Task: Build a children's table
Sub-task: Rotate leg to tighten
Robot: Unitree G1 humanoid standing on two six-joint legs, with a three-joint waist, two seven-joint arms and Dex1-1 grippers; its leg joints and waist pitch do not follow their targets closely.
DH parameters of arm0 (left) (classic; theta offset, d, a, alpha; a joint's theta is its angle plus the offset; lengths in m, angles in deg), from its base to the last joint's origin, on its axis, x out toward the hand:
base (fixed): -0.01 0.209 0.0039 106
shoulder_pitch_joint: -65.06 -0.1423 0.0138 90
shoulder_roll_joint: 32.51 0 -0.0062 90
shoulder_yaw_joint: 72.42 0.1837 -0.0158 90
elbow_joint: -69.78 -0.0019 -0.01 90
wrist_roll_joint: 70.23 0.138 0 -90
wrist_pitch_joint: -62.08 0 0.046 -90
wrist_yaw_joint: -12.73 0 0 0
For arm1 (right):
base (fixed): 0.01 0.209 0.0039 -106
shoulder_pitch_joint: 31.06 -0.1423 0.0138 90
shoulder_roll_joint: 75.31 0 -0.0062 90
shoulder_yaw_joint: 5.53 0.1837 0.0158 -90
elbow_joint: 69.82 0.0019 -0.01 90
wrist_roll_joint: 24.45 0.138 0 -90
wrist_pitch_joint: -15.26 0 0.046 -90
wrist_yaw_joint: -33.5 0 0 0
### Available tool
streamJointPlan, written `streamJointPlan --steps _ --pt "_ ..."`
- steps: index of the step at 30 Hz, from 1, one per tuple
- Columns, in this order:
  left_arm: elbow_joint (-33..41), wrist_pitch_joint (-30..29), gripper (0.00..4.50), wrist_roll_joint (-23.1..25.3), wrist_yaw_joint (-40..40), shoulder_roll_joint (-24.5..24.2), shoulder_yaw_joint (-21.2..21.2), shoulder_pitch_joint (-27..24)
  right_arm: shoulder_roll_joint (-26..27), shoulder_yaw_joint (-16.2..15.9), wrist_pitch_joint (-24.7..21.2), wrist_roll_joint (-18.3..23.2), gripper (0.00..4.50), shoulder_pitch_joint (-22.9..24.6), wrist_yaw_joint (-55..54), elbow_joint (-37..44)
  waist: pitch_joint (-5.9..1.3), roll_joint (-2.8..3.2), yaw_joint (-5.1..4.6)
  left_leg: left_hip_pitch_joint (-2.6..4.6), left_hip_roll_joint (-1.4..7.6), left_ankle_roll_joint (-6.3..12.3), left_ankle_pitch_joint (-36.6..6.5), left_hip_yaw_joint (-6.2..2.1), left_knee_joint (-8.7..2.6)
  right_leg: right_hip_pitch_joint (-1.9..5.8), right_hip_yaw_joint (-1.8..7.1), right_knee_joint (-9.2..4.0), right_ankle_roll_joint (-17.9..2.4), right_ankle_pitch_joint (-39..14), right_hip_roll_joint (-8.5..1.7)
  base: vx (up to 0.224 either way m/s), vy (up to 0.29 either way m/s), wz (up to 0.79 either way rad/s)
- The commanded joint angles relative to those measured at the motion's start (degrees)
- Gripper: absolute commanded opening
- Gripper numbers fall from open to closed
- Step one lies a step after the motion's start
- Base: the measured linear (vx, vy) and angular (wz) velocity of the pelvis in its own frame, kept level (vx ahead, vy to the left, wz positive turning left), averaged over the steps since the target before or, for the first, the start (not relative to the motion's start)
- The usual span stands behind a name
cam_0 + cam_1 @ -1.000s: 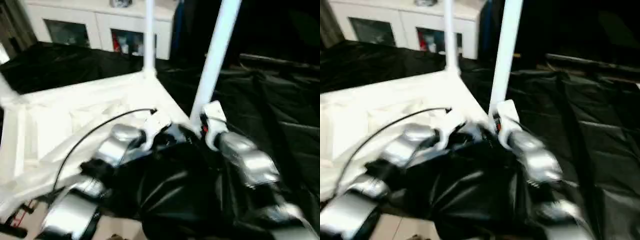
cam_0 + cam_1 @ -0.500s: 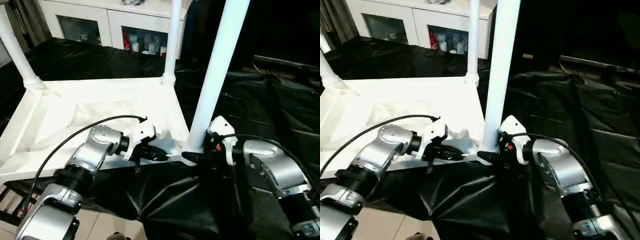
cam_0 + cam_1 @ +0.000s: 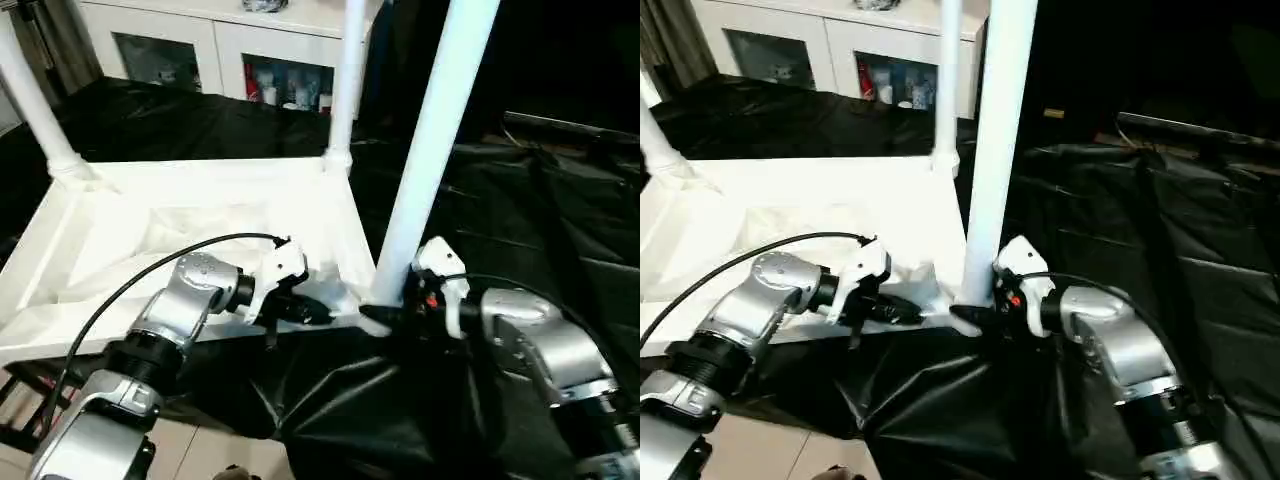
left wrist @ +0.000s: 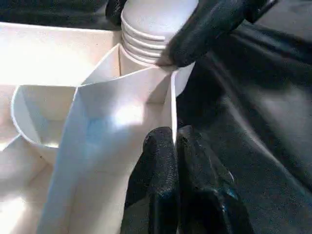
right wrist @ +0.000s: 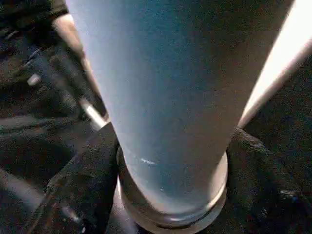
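Observation:
The children's table top (image 3: 200, 225) lies upside down on black cloth, with three white legs standing up from its corner sockets. My left gripper (image 3: 315, 312) is shut on the thin front rim (image 4: 171, 105) next to the near right corner. The near right leg (image 3: 430, 150) rises from that corner. My right gripper (image 3: 385, 315) is closed around its base, with a black finger (image 5: 83, 180) pressed on each side of the leg's collar (image 5: 170, 200). In the left wrist view one right finger (image 4: 209, 27) lies against the leg's ribbed end (image 4: 148, 22).
Black cloth (image 3: 520, 220) covers the surface all around the table top and hangs in folds below my arms. White cabinets with glass doors (image 3: 230, 60) stand behind. A far leg (image 3: 345, 80) and a left leg (image 3: 35, 100) stand upright. Floor shows at bottom left.
The head camera has swung and steadied. My right gripper's fingers have closed in on the near leg's base. The left gripper stays clamped on the rim.

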Motion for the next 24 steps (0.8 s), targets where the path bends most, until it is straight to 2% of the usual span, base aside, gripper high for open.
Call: streamJointPlan --steps 1,2,3,4,5,6,7,8,9,11,15,17,18,22,24 --pt "0.0 -0.3 0.0 -1.6 3.6 4.3 -0.8 2.8 3.6 -0.4 -0.5 -0.7 2.78 -1.8 -6.0 -3.1 -3.69 -0.03 -0.33 0.81 1.34 -0.9 -21.5 -0.65 -4.38 2.1 2.04 -5.12 -7.3 -30.9 -3.1 0.0 0.0 0.0" --pt "-1.1 -0.8 0.0 -1.3 5.9 5.5 -1.1 3.6 5.5 0.3 -0.5 -1.3 2.77 -2.6 -9.4 -5.2 -3.73 -0.04 -0.6 0.6 1.28 -1.02 -21.4 -0.8 -4.4 2.36 1.91 -5.16 -6.7 -31.8 -3.17 0.0 0.0 0.0" --pt "-1.7 -1.1 0.0 -1.1 7.1 6.1 -1.3 4.0 6.6 0.6 -0.6 -1.5 2.77 -3.1 -11.1 -6.2 -3.66 -0.02 -0.97 0.69 1.17 -1.01 -21.7 -0.8 -4.34 2.15 1.84 -5.4 -6.3 -32.6 -3.09 0.0 0.0 0.0" --pt "-4.5 -1.5 0.0 -0.5 13.2 8.9 -2.4 6.1 10.6 2.4 -0.6 -1.9 2.77 -5.3 -18.1 -10.4 -3.62 0.28 -1.01 0.9 1.15 -1.04 -22.1 -0.87 -4.29 2.03 1.78 -5.54 -6.2 -33.1 -3.14 0.0 0.0 0.0" --pt "-5.0 -1.6 0.0 -0.3 14.4 9.4 -2.6 6.5 11.5 2.8 -0.7 -1.9 2.77 -5.7 -19.5 -11.3 -3.48 0.18 -1.51 0.93 1.01 -1.24 -23.0 -0.88 -4.14 1.7 1.57 -5.83 -5.8 -34.7 -3.0 0.0 0.0 0.0" --pt "-6.1 -1.9 0.0 -0.3 16.6 10.6 -3.1 7.3 13.3 3.9 -1.0 -1.9 2.76 -6.8 -22.8 -13.2 -3.66 0.09 -1.39 1.03 0.91 -1.2 -22.7 -0.94 -4.07 2.01 1.37 -6.05 -5.1 -35.4 -3.1 0.0 0.0 0.0" --pt "-7.6 -2.0 0.0 -0.2 20.1 13.0 -3.7 8.7 16.9 6.1 -0.3 -2.1 2.76 -9.6 -29.7 -17.6 -3.72 0.13 -1.4 0.86 0.88 -0.91 -22.0 -0.83 -4.04 2.03 1.53 -6.02 -5.1 -34.9 -3.11 0.0 0.0 0.0" --pt "-8.1 -2.0 0.0 -0.1 21.3 14.1 -3.8 9.2 18.6 7.1 0.2 -2.1 2.76 -11.0 -32.6 -19.9 -3.68 0.27 -1.7 0.73 0.95 -1.04 -21.7 -0.88 -4.15 1.73 1.67 -5.77 -5.7 -33.9 -3.16 0.0 0.0 0.0" --pt "-8.3 -1.8 0.0 0.0 21.6 14.7 -3.8 9.4 19.3 7.4 0.8 -2.0 2.76 -11.7 -33.2 -20.8 -3.95 0.2 -1.77 0.63 0.97 -1.4 -21.3 -1.07 -4.25 2.15 1.47 -5.54 -5.8 -32.7 -3.04 0.0 0.0 0.0" --pt "-8.5 -1.1 0.0 0.6 21.7 15.4 -3.3 9.6 20.6 7.8 2.4 -1.7 3.32 -12.9 -32.4 -21.9 -3.9 0.38 -1.61 0.6 1.09 -0.69 -20.7 -0.81 -4.35 2.08 1.88 -5.4 -6.8 -28.7 -2.94 0.0 0.0 0.0" --pt "-8.0 -0.6 0.0 1.1 20.2 15.0 -2.4 9.0 20.6 7.1 2.6 -2.2 3.56 -13.4 -30.1 -21.5 -4.15 0.24 -1.23 0.35 1.18 0.75 -17.4 -0.37 -4.47 2.63 2.36 -4.27 -9.8 -20.4 -2.75 0.0 0.0 0.0" --pt "-7.7 0.1 0.0 1.2 18.9 14.5 -1.9 8.4 20.1 6.6 2.7 -2.7 3.88 -13.4 -28.9 -21.2 -4.13 0.26 -1.05 0.34 1.15 1.04 -16.6 -0.24 -4.45 2.76 2.45 -4.18 -10.4 -19.8 -2.81 0.0 0.0 0.0" --pt "-7.0 0.4 0.0 1.1 17.5 13.7 -1.6 7.7 19.2 6.2 3.0 -3.0 3.94 -13.1 -27.4 -20.5 -4.1 0.02 -1.04 0.31 1.15 1.14 -16.5 -0.21 -4.48 2.86 2.43 -4.21 -10.4 -20.2 -2.8 0.0 0.0 0.0" --pt "-5.1 1.1 0.0 0.6 13.6 11.4 -1.0 6.0 15.4 4.5 3.1 -2.8 4.33 -11.6 -21.3 -17.4 -4.01 0.18 -0.75 0.38 1.36 1.44 -16.6 -0.23 -4.54 2.96 2.49 -4.24 -10.3 -20.7 -2.86 0.0 0.0 0.0" --pt "-3.4 1.9 0.0 0.0 9.7 9.3 -0.3 4.7 11.6 2.5 2.9 -2.9 4.4 -9.8 -15.8 -13.8 -3.95 0.23 -0.59 0.44 1.44 1.41 -17.1 -0.27 -4.58 2.93 2.48 -4.34 -10.1 -21.5 -2.91 0.0 0.0 0.0"
